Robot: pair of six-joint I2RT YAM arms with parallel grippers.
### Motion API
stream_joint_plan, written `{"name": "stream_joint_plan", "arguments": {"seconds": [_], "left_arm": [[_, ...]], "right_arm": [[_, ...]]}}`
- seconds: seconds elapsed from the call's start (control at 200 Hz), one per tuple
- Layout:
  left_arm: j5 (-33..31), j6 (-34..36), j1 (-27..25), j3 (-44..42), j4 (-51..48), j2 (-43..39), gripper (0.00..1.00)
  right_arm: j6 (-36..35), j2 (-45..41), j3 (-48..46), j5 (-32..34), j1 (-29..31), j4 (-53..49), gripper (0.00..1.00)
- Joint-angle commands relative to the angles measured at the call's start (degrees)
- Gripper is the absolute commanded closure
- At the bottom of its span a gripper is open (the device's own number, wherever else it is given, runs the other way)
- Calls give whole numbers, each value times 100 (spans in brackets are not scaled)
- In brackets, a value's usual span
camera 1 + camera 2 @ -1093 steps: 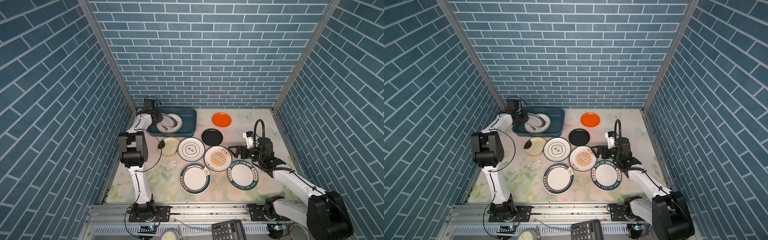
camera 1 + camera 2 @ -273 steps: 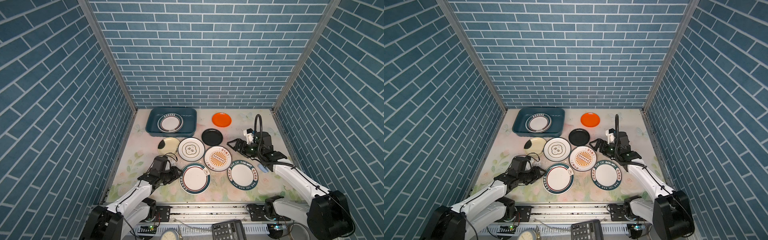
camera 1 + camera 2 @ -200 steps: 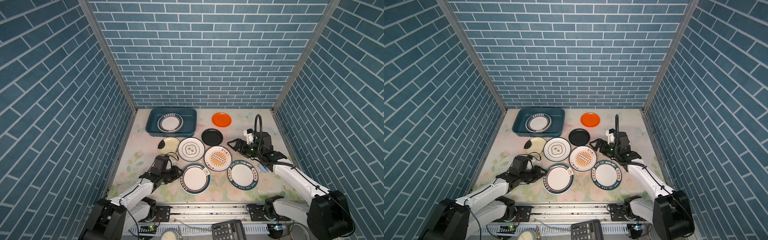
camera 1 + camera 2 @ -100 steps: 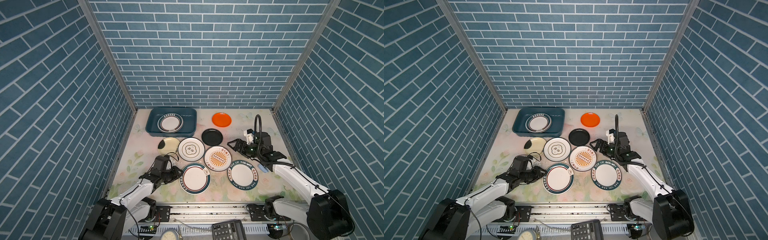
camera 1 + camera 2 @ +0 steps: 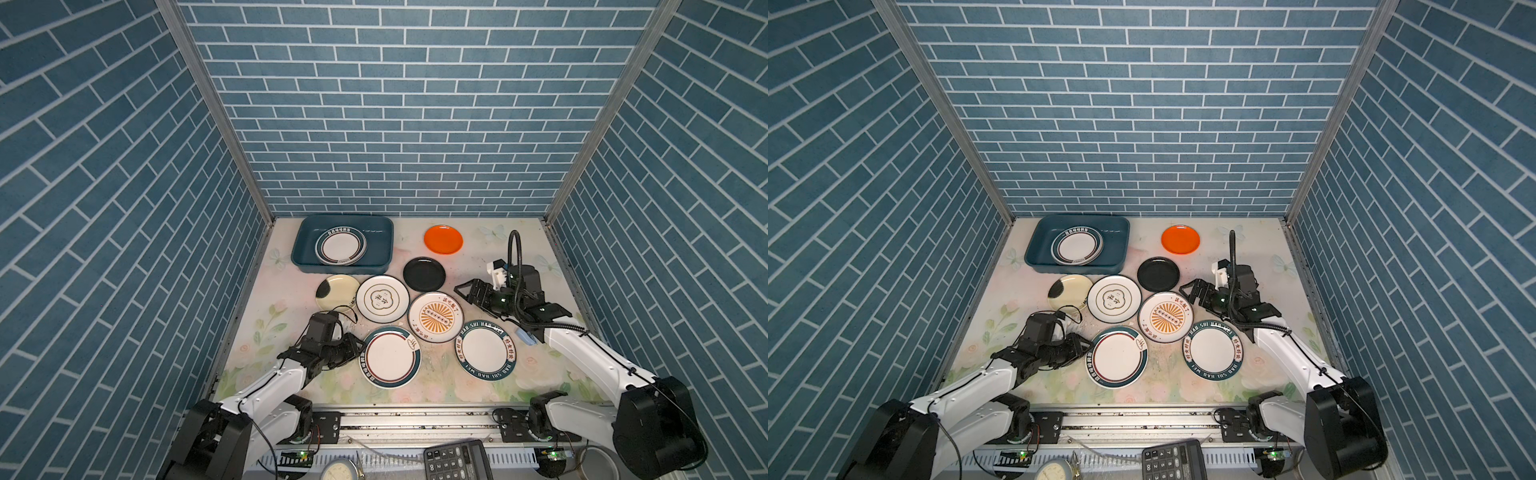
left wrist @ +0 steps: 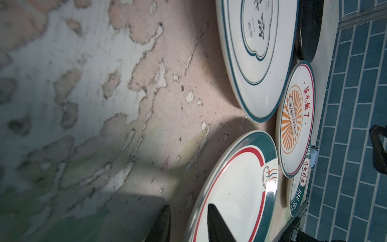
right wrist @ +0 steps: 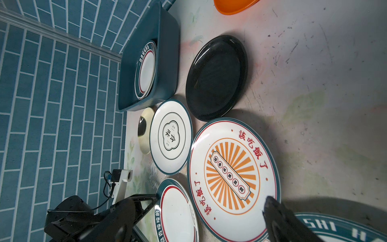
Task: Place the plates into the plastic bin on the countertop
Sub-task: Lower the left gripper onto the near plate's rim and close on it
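bin [image 5: 379,243]: teal-rimmed plate [image 5: 340,246] | left fingers [image 6: 217,226]: apart astride front plate [image 5: 390,357] | right fingers [image 7: 280,221]: spread

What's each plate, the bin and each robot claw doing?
Dark teal plastic bin, holding a teal-rimmed white plate.
Orange round plate, outside bin.
Black round plate, outside bin.
Cream round plate, outside bin.
White cloud-outline plate, outside bin.
Orange-sunburst white plate, outside bin.
White "HAO SHI" plate, outside bin.
Red-ringed teal-rimmed plate, outside bin.
Left gripper, jaws astride red-ringed plate's rim, grip unclear.
Right gripper, open, empty.
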Motion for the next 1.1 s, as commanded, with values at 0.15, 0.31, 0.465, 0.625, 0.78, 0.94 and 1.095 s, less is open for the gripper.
{"name": "stream_joint_plan", "arguments": {"seconds": [0.15,0.31,0.465,0.625,0.78,0.94,1.095], "left_arm": [[-28,62,-38,-207,-143,208,69],[-28,97,-38,-190,-122,258,71],[-2,242,-38,-126,-227,301,74],[20,253,-38,-120,-177,390,75],[53,267,-38,-89,-96,535,82],[117,359,-37,8,-222,618,84],[120,388,-38,30,-271,580,87]], "right_arm": [[-85,-146,-71,80,25,-23,4],[-86,-120,-73,98,26,-33,4],[-94,-144,-75,123,20,-55,4],[-103,-164,-81,150,19,-81,4],[-101,-155,-90,177,27,-89,4],[-85,-163,-91,186,27,-116,5],[-77,-202,-115,199,27,-118,5]]}}
